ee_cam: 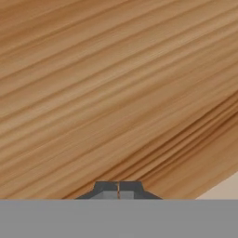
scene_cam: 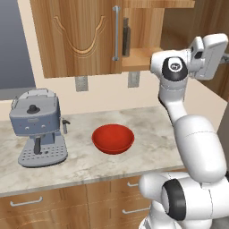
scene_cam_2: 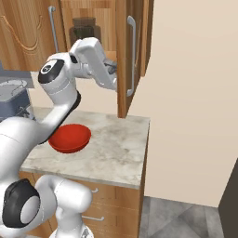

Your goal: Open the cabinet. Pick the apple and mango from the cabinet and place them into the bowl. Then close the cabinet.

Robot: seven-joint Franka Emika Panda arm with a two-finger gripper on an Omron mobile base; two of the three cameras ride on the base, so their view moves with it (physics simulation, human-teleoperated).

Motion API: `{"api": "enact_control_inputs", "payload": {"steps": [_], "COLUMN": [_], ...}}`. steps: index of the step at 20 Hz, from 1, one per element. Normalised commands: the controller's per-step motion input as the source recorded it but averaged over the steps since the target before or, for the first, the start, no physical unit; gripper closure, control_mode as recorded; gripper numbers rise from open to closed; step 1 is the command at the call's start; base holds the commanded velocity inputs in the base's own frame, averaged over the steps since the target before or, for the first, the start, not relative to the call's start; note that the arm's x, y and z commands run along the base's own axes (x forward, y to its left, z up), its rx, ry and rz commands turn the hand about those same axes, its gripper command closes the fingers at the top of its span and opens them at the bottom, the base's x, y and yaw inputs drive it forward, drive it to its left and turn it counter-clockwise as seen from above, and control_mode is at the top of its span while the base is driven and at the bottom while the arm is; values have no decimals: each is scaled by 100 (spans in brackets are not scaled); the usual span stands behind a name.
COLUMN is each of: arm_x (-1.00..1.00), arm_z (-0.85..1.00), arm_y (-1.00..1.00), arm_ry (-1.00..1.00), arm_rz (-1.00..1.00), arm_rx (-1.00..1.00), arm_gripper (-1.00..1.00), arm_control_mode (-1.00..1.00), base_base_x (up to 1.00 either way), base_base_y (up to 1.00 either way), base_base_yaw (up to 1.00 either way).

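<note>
cabinet (scene_cam: pixel 80 36): wooden, at 12 o'clock above the counter; left door shut, carved arch lines, long silver bar handle (scene_cam: pixel 116 33) at its right edge
cabinet opening: just right of the handle, a dark bottle (scene_cam: pixel 126 36) on the shelf
bowl (scene_cam: pixel 113 138): red, at centre on the counter (scene_cam: pixel 85 163)
coffee machine (scene_cam: pixel 38 127): grey, at 9 o'clock of the bowl, apart from it
arm (scene_cam: pixel 192 134): white, rising from 5 o'clock to 2 o'clock
drawers (scene_cam: pixel 44 201): wooden, below the counter at 6 to 7 o'clock

Even bright light, soft shadows — (slightly blurry)
</note>
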Motion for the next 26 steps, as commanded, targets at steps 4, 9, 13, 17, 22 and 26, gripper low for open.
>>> {"api": "enact_control_inputs", "payload": {"steps": [4,9,13,17,22,26], "arm_x": [1,2,2,0,4,14], "arm_z": [0,1,10,2,0,-7], "arm_y": [0,9,35,54,60,70], "arm_ry": [0,-2,-4,-8,0,-1], "arm_rz": [0,4,8,13,20,37], "arm_rx": [10,8,8,7,11,18], "arm_gripper": [100,100,100,100,100,100], "arm_control_mode": [-100,-100,-100,-100,-100,-100], "base_base_x": [0,0,0,0,0,0], "base_base_y": [0,0,0,0,0,0], "base_base_yaw": [0,0,0,0,0,0]}}
